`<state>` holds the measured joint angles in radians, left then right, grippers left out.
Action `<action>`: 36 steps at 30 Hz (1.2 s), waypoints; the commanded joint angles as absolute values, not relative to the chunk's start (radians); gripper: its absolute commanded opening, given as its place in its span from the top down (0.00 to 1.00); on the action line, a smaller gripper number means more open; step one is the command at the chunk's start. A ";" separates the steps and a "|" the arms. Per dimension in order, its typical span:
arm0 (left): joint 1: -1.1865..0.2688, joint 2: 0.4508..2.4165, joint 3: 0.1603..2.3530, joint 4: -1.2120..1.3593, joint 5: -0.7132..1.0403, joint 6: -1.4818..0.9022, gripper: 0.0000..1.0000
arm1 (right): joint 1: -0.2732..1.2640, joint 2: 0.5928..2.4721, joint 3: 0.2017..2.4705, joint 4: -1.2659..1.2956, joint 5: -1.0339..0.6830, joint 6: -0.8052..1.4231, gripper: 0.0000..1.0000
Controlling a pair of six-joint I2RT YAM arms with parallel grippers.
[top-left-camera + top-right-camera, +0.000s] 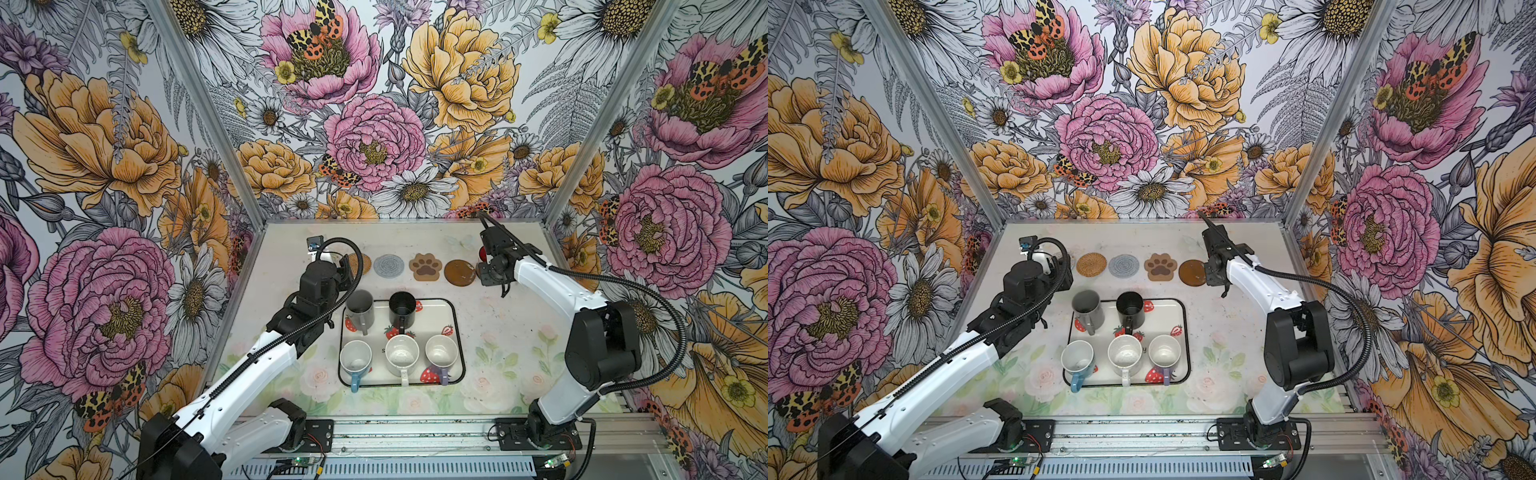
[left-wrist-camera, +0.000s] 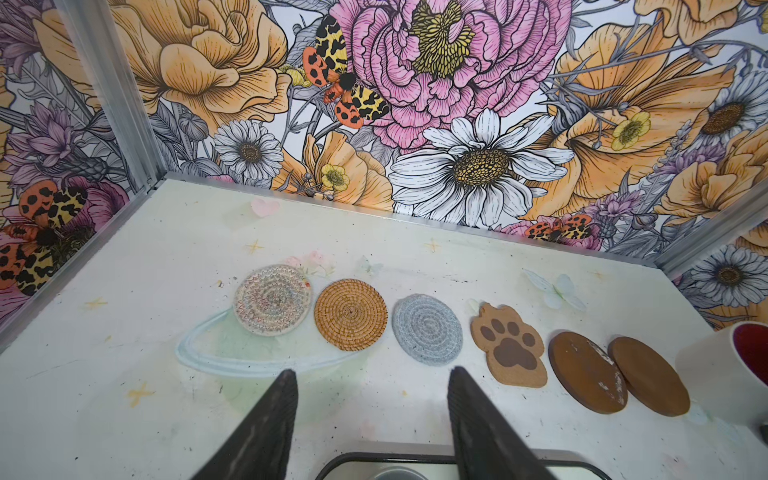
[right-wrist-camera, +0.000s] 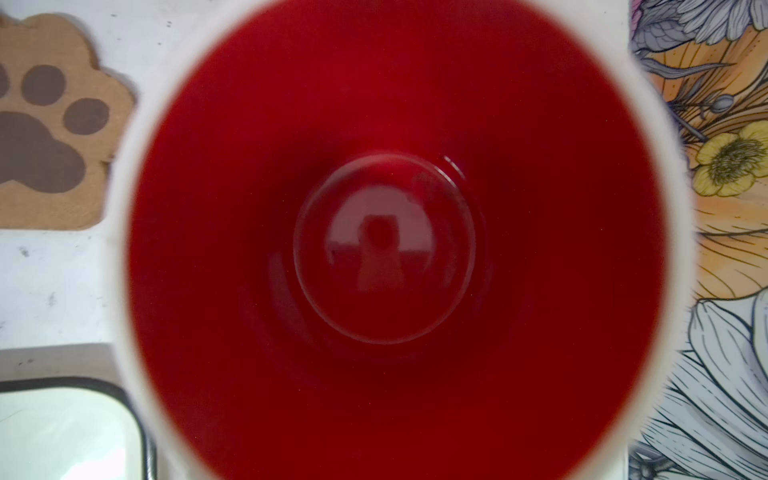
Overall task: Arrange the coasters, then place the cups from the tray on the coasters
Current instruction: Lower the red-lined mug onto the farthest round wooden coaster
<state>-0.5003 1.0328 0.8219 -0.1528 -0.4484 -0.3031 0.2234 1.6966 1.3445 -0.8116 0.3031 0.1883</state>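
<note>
The left hand (image 2: 372,374) stood apart, empty; the right hand (image 1: 485,267) clamped the white, red-lined mug (image 3: 382,249). The cream strawberry-print tray (image 1: 436,316) showed letter "s".

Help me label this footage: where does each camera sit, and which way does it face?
Both top views: high at the front, looking down at the tray and back wall; left arm, right arm show.
Left wrist: faces the coasters; open left gripper shows.
Right wrist: straight down into the red-inside mug; no robot part shows.
Shared: both wrist views show the paw coaster.
</note>
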 commanded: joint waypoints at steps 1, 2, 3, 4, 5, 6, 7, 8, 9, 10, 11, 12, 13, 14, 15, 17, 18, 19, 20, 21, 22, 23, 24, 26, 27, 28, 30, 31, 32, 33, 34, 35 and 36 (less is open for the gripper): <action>-0.486 1.023 0.806 -0.141 -0.432 -0.290 0.41 | 0.202 1.720 1.422 -0.754 0.360 0.181 1.00; -0.487 1.025 0.806 -0.143 -0.431 -0.291 0.41 | 0.196 1.734 1.431 -0.753 0.360 0.184 1.00; -0.483 1.025 0.807 -0.144 -0.431 -0.291 0.41 | 0.191 1.751 1.443 -0.752 0.360 0.185 1.00; -0.485 1.025 0.806 -0.145 -0.431 -0.291 0.41 | 0.188 1.765 1.451 -0.753 0.360 0.185 1.00; -0.484 1.025 0.806 -0.144 -0.430 -0.292 0.41 | 0.184 1.783 1.460 -0.751 0.360 0.185 1.00; -0.482 1.023 0.805 -0.144 -0.430 -0.291 0.41 | 0.180 1.799 1.470 -0.749 0.362 0.185 1.00; -0.481 1.023 0.804 -0.144 -0.429 -0.292 0.41 | 0.176 1.815 1.476 -0.747 0.363 0.184 1.00; -0.481 1.023 0.803 -0.144 -0.427 -0.293 0.41 | 0.172 1.832 1.484 -0.743 0.363 0.186 1.00; -0.481 1.023 0.803 -0.145 -0.428 -0.294 0.41 | 0.166 1.848 1.491 -0.737 0.362 0.188 1.00; -0.480 1.023 0.803 -0.144 -0.428 -0.294 0.41 | 0.164 1.857 1.494 -0.734 0.361 0.190 1.00; -0.479 1.024 0.803 -0.146 -0.428 -0.295 0.41 | 0.160 1.866 1.496 -0.725 0.357 0.191 1.00; -0.478 1.023 0.803 -0.146 -0.428 -0.294 0.41 | 0.155 1.873 1.496 -0.714 0.350 0.192 1.00; -0.477 1.023 0.802 -0.146 -0.428 -0.294 0.41 | 0.151 1.881 1.497 -0.707 0.343 0.192 1.00; -0.477 1.024 0.802 -0.143 -0.428 -0.294 0.41 | 0.147 1.887 1.497 -0.697 0.332 0.194 1.00; -0.476 1.025 0.801 -0.141 -0.428 -0.296 0.41 | 0.143 1.893 1.499 -0.687 0.328 0.196 1.00; -0.475 1.030 0.801 -0.139 -0.425 -0.297 0.41 | 0.137 1.904 1.503 -0.674 0.309 0.203 1.00; -0.476 1.032 0.804 -0.140 -0.425 -0.297 0.41 | 0.132 1.909 1.506 -0.668 0.296 0.205 1.00; -0.476 1.034 0.803 -0.140 -0.423 -0.298 0.41 | 0.130 1.914 1.508 -0.667 0.288 0.210 1.00; -0.476 1.035 0.804 -0.141 -0.423 -0.297 0.41 | 0.127 1.917 1.508 -0.663 0.282 0.212 1.00; -0.474 1.037 0.804 -0.141 -0.423 -0.297 0.41 | 0.125 1.918 1.509 -0.659 0.280 0.213 1.00; -0.475 1.037 0.805 -0.141 -0.423 -0.298 0.41 | 0.122 1.921 1.506 -0.656 0.277 0.215 1.00; -0.474 1.037 0.805 -0.141 -0.425 -0.297 0.41 | 0.120 1.923 1.503 -0.653 0.270 0.217 1.00; -0.474 1.037 0.805 -0.141 -0.425 -0.298 0.41 | 0.116 1.924 1.499 -0.649 0.259 0.220 1.00; -0.475 1.037 0.804 -0.141 -0.425 -0.298 0.41 | 0.114 1.929 1.493 -0.643 0.248 0.224 1.00; -0.474 1.037 0.805 -0.141 -0.425 -0.297 0.41 | 0.112 1.933 1.490 -0.639 0.245 0.225 1.00; -0.474 1.037 0.805 -0.143 -0.423 -0.297 0.41 | 0.111 1.937 1.488 -0.637 0.242 0.227 1.00; -0.474 1.036 0.804 -0.143 -0.423 -0.297 0.41 | 0.108 1.940 1.485 -0.631 0.230 0.231 1.00; -0.472 1.036 0.805 -0.145 -0.425 -0.297 0.41 | 0.106 1.942 1.483 -0.629 0.224 0.232 1.00; -0.473 1.035 0.805 -0.144 -0.425 -0.296 0.41 | 0.105 1.944 1.482 -0.627 0.218 0.233 1.00; -0.471 1.035 0.805 -0.145 -0.425 -0.298 0.41 | 0.103 1.945 1.482 -0.625 0.214 0.235 1.00; -0.473 1.035 0.805 -0.144 -0.425 -0.297 0.41 | 0.102 1.945 1.480 -0.622 0.208 0.236 1.00; -0.473 1.034 0.805 -0.144 -0.425 -0.299 0.41 | 0.101 1.945 1.477 -0.619 0.202 0.239 1.00; -0.472 1.034 0.805 -0.145 -0.424 -0.299 0.41 | 0.099 1.944 1.476 -0.618 0.197 0.238 1.00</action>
<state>-0.4824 1.0348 0.8131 -0.1524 -0.4431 -0.3035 0.1093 1.9530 1.4601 -0.6952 0.2070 0.2195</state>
